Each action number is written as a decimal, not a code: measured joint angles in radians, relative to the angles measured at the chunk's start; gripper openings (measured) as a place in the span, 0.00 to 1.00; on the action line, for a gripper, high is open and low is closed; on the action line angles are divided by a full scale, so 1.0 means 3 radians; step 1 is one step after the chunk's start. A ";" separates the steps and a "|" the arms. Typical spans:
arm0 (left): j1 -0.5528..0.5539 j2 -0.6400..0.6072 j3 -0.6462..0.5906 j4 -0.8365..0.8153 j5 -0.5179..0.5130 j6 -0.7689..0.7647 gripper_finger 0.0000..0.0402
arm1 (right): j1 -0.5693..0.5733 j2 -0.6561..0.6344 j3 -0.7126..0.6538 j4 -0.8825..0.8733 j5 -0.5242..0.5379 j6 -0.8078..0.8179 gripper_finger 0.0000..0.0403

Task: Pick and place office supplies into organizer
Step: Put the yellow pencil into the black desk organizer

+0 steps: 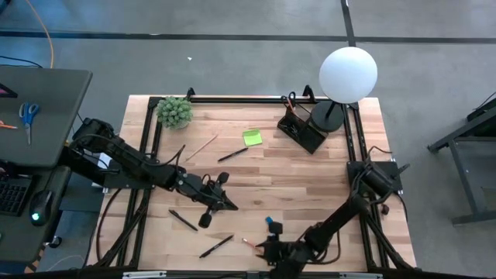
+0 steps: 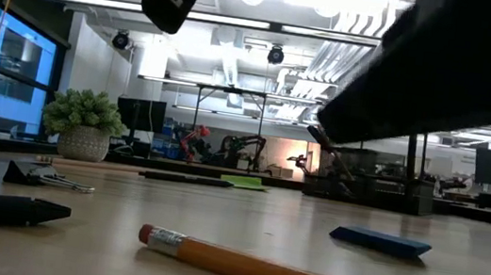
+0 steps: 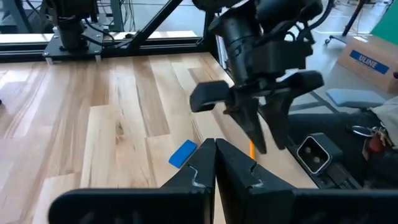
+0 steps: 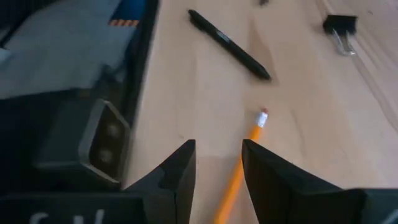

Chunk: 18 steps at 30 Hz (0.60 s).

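Observation:
An orange pencil with a pink eraser lies flat on the table near its front edge. My right gripper is open, and its two fingers hover above the pencil's shaft. A small blue piece lies just beyond. My left gripper is shut on nothing and hovers at mid-table, pointing at the right gripper. The black organizer stands at the back, right of centre, beside the lamp.
Black pens, a wooden pencil and a lime-green sticky pad lie on the table. A binder clip sits near a pen. A potted plant and a globe lamp stand at the back.

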 joint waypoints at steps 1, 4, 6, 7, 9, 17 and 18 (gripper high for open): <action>0.0000 0.0000 0.0000 0.0000 0.0000 0.0000 0.00 | 0.0013 0.0000 0.0014 -0.0068 0.0003 0.0035 0.30; -0.0001 0.0000 0.0000 0.0003 0.0000 0.0000 0.00 | 0.0037 0.0008 -0.0033 -0.0257 0.0047 0.0202 0.30; -0.0003 0.0000 0.0000 0.0005 0.0000 0.0000 0.00 | 0.0048 0.0009 -0.0103 -0.0251 0.0053 0.0302 0.30; -0.0003 0.0000 0.0000 0.0005 0.0000 0.0000 0.00 | 0.0048 0.0009 -0.0132 -0.0243 0.0043 0.0355 0.30; -0.0003 0.0000 0.0000 0.0005 0.0000 0.0000 0.00 | 0.0050 0.0009 -0.0191 -0.0199 0.0032 0.0426 0.30; -0.0003 0.0001 0.0000 0.0004 0.0000 -0.0001 0.00 | 0.0057 0.0009 -0.0230 0.0043 -0.0143 0.0292 0.30; -0.0002 0.0001 0.0000 0.0004 0.0000 -0.0001 0.00 | 0.0057 0.0009 -0.0230 0.0062 -0.0144 0.0281 0.30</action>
